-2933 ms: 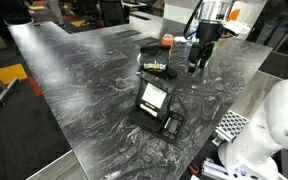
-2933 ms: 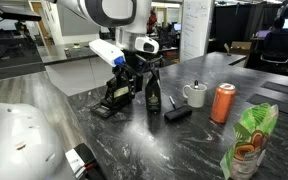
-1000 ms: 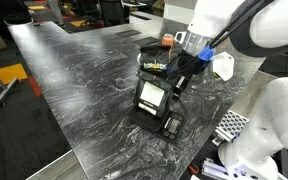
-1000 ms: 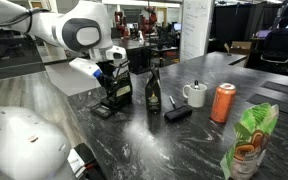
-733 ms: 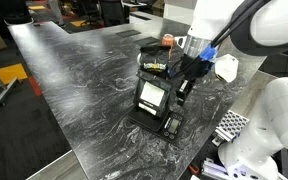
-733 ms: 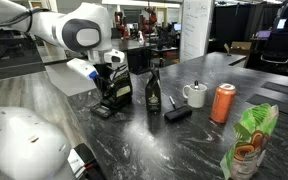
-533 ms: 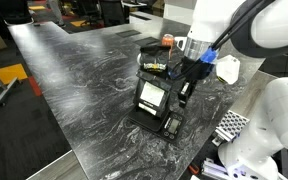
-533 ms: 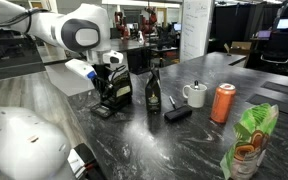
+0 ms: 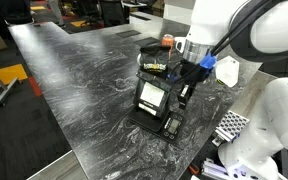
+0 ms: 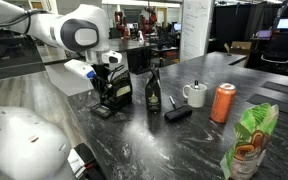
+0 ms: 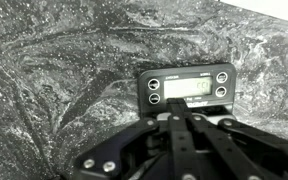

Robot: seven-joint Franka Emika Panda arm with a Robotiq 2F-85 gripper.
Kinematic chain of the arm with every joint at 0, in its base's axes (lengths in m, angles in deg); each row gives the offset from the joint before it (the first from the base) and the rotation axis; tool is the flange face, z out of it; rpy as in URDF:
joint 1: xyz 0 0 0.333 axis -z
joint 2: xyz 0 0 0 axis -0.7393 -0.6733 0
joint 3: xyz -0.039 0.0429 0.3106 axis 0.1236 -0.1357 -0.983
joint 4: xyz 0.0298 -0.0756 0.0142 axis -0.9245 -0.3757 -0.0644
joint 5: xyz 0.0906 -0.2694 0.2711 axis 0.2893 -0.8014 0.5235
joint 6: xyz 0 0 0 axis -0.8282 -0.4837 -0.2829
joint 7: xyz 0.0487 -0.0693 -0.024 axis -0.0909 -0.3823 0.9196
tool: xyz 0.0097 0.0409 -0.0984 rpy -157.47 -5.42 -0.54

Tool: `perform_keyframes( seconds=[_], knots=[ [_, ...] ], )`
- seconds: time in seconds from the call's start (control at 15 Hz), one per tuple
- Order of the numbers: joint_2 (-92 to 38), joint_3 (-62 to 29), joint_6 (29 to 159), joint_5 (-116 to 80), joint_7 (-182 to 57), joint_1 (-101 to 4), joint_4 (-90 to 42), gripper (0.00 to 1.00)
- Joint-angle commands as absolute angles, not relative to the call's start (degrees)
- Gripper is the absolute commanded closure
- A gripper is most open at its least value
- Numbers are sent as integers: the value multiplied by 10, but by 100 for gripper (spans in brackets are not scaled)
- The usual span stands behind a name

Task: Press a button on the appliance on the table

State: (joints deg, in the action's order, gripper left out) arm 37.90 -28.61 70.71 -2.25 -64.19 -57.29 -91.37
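The appliance (image 9: 152,98) is a flat black digital scale with a black pale-labelled bag on top, standing on the marble-patterned table (image 9: 84,80). It also shows in an exterior view as the appliance (image 10: 118,96). In the wrist view its control panel (image 11: 187,86) has a lit display between round buttons (image 11: 154,98) at each side. My gripper (image 9: 181,98) hangs over the appliance's front part with its jaws shut and nothing held. In the wrist view the gripper (image 11: 179,118) reaches past the panel's near edge. Whether the tips touch it is unclear.
A dark pouch (image 10: 154,92), a white mug (image 10: 195,94), a flat black object (image 10: 178,114), an orange can (image 10: 223,102) and a green bag (image 10: 249,140) stand beside the appliance. A small orange object (image 9: 168,41) sits behind it.
My gripper has come down and forward over the appliance toward its front control part. It has gone from open to shut. The appliance has not moved.
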Motion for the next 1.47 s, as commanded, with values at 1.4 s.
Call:
perform_keyframes(
  seconds=[1.4],
  knots=[
    [348,-311,763,-25,-743,-550,-912,100]
  ],
)
